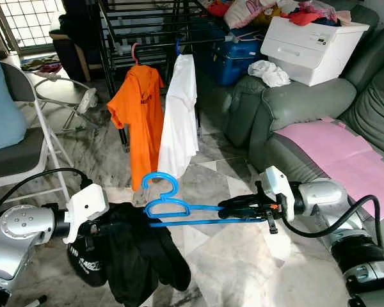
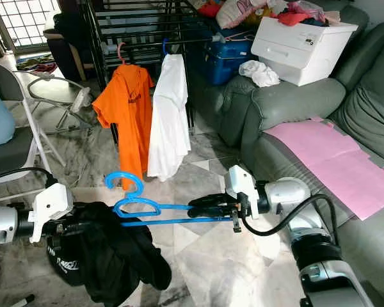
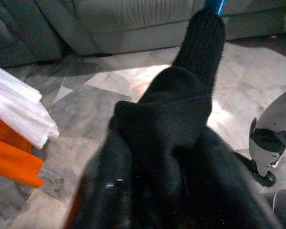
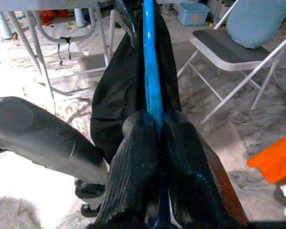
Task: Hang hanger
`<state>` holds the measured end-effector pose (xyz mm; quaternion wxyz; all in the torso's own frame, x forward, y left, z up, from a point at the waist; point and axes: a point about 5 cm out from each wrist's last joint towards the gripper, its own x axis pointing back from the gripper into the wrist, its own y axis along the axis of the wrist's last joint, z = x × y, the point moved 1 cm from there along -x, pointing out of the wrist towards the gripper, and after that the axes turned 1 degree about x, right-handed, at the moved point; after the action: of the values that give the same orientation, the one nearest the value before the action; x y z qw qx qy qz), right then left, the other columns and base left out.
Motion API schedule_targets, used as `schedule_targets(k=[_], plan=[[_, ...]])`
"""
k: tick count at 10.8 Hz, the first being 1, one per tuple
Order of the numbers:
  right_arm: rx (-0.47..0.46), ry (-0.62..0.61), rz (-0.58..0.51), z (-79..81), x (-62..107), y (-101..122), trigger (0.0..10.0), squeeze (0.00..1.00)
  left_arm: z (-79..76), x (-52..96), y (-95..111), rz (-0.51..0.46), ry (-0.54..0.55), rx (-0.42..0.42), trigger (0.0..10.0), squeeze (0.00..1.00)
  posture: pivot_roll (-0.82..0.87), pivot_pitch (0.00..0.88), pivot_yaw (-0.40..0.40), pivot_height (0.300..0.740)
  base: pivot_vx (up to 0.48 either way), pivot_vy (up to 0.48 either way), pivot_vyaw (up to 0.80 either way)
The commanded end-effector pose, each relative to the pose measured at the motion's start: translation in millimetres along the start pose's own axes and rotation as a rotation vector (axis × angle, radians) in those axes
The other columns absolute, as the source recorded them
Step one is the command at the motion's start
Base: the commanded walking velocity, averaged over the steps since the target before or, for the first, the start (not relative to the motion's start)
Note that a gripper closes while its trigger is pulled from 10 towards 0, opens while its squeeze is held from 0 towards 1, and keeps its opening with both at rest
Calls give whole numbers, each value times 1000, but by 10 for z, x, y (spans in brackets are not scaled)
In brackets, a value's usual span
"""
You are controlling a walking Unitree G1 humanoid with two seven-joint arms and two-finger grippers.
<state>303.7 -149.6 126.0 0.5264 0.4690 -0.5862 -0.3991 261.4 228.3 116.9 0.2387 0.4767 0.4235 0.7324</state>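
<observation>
A blue plastic hanger [image 1: 173,208] lies level in the air over the marble floor, hook [image 1: 160,182] pointing up. My right gripper [image 1: 227,206] is shut on its right end; the wrist view has both black fingers [image 4: 138,162] pinching the blue bar [image 4: 150,71]. A black garment [image 1: 137,249] hangs over the hanger's left end and bunches around my left gripper [image 1: 99,227], whose fingers are buried in the cloth [image 3: 171,143]. Further ahead stands the black drying rack [image 1: 153,32], with an orange shirt [image 1: 141,109] and a white shirt [image 1: 179,115] hanging on it.
A grey sofa [image 1: 320,115] runs along the right, carrying a pink sheet [image 1: 345,153] and a white storage box. A folding chair [image 1: 19,147] with a blue cushion stands at the left. A blue box [image 1: 233,54] sits behind the rack.
</observation>
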Motion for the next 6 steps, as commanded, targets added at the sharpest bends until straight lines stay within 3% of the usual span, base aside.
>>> schedule_targets(k=[1,6], plan=[[49,9,-14,-54,-7,104,10000,0,-9,-4,32,-10,-21,-3,0,0,49,18,-28,740,0,0,0],[61,-8,-3,-85,-20,91,10000,0,-46,0,16,-33,-41,52,0,0,55,10,-35,740,0,0,0]])
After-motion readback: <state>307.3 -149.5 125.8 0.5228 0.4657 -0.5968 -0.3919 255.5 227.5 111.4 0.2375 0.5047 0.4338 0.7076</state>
